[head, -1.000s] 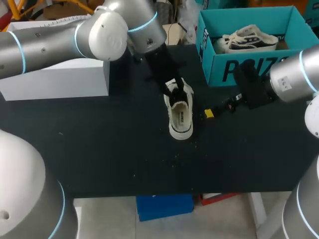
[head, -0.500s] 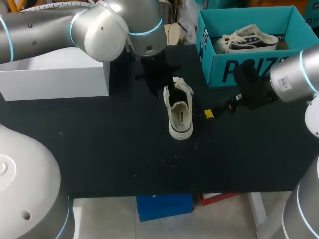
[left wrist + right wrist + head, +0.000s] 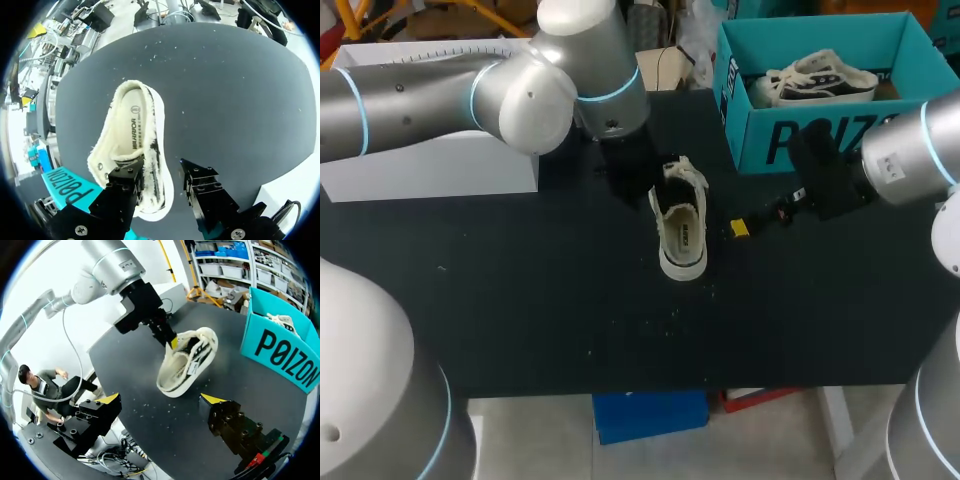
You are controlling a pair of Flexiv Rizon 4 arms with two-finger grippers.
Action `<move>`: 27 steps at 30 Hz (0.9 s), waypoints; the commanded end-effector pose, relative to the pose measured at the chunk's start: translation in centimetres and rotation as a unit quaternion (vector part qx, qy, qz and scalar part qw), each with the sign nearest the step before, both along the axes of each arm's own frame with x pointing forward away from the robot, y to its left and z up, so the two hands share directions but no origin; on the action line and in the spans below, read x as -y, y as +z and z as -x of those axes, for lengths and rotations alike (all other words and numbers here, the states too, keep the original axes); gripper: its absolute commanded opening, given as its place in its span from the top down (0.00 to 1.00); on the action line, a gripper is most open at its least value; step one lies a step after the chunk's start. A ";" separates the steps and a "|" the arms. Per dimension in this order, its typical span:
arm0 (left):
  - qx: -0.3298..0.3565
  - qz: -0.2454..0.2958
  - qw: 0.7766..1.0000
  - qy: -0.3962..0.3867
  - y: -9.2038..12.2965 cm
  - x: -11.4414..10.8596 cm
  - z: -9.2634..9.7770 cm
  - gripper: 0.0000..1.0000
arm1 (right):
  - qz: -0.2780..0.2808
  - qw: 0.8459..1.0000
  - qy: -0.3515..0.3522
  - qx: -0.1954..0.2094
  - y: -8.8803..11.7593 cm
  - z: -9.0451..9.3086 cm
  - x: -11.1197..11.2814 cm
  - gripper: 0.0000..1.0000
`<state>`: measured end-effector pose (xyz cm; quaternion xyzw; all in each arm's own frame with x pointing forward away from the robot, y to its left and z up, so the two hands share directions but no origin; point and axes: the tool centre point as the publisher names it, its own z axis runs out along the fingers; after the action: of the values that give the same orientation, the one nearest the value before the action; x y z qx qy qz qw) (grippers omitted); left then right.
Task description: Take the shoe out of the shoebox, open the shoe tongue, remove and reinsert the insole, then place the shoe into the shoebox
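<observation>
The shoe (image 3: 681,225) lies opening-up in the middle of the table (image 3: 520,300), outside the teal shoebox (image 3: 820,135), its laced front under the left pincer (image 3: 162,172), whose jaws stand open, one finger over the upper and the other just outside the sole; the right pincer (image 3: 161,402) hangs near, spread wide and empty. The shoe looks light, soft and floppy in upper and tongue, stiffer along the rubber sole, and apt to slide if tugged; I would pinch the tongue's free edge, lift the limp insole by its heel end, and steady the sole rim with the other pincer.
</observation>
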<state>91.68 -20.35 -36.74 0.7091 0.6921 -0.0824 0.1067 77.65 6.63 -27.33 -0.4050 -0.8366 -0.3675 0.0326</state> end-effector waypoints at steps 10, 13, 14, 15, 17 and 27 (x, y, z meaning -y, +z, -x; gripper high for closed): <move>0.007 -0.022 1.000 -0.020 -4.2 1.1 -0.2 0.62 | 0.001 1.000 0.000 -0.001 0.0 0.0 -0.1 0.00; 0.013 -0.015 1.000 -0.020 -4.7 1.4 -0.5 0.62 | 0.001 1.000 0.000 -0.001 0.0 0.0 -0.1 0.00; 0.016 -0.014 1.000 -0.023 -4.8 1.5 -0.6 0.63 | 0.001 1.000 0.000 -0.001 0.0 0.0 -0.1 0.00; 0.018 -0.015 0.999 -0.024 -4.9 1.6 -0.7 0.64 | 0.001 1.000 0.000 -0.001 0.0 0.0 -0.1 0.00; 0.025 -0.024 0.999 -0.033 -5.2 1.8 -0.9 0.66 | 0.001 1.000 0.000 -0.001 0.0 0.0 -0.1 0.00; 0.042 -0.020 0.997 -0.055 -3.7 1.9 -0.8 1.00 | 0.001 1.000 0.000 -0.001 0.0 0.0 -0.1 0.00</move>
<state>92.84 -22.56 -41.33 0.7496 0.6509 -0.0444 0.1118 77.65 6.63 -27.33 -0.4050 -0.8366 -0.3675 0.0326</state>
